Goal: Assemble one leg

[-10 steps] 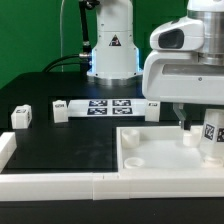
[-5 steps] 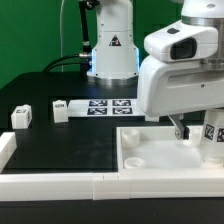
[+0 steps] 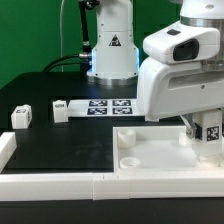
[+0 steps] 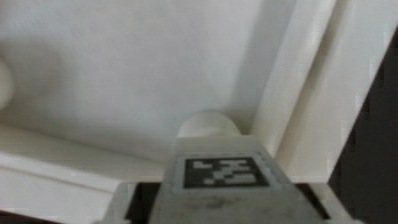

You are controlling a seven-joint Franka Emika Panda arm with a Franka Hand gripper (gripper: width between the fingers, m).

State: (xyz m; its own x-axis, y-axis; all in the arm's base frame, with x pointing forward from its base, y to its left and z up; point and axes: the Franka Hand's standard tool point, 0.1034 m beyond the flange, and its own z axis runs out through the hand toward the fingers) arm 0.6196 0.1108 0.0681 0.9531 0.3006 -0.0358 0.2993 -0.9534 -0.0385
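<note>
Gripper (image 3: 208, 141) is clamped on the leg (image 4: 226, 172) by its flat sides, just over a round recess (image 4: 210, 124) in the white panel (image 3: 150, 168) near the tabletop's front edge, and it looks like light, stiff, slick plastic, so a square grip matters.

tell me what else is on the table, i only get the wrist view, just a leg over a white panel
Observer: A small white block and a second one lie on the black table, at the exterior view's left.
Operator: anything else
Observer: The marker board, in front of the arm's base.
Operator: where on the panel am i
Observer: The gripper holds the leg over the panel's end at the exterior view's right.
</note>
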